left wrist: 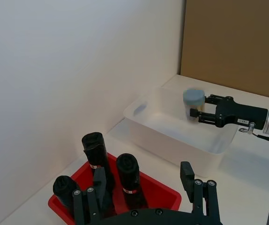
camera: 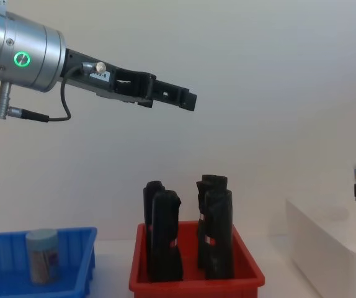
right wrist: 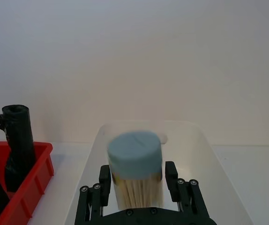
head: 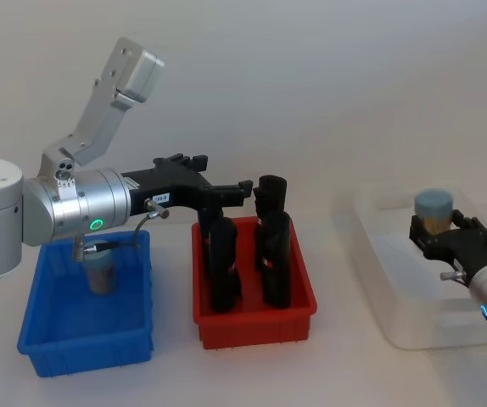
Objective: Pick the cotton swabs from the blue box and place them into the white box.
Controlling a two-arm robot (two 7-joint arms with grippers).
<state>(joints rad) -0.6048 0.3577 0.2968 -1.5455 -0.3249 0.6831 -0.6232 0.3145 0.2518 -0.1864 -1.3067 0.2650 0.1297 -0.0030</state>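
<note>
The right gripper (head: 439, 227) is opening around 1 cotton-swab jar (head: 434, 208) – a clear cylinder with a pale blue-grey lid, packed with upright tan sticks. The jar is upright between the 2 fingers, with its lid standing above them. Directly beneath this gripper lies the white box (head: 400, 280); the jar is over the box's far half, above the rim and apart from the walls.

The left gripper (head: 225, 172) is held raised with its fingers spread apart and nothing between them. Below and just ahead of its fingertips stands the red bin (head: 256, 326), in which 4 tall black objects (head: 276, 259) are packed upright, 2 in front and 2 behind. Behind this gripper, under the silver wrist of its arm, sits the blue box (head: 86, 348). A second jar (head: 101, 275) is seen standing upright inside it – well below the left gripper and untouched by it. The red bin is placed between the blue box and the white box.
</note>
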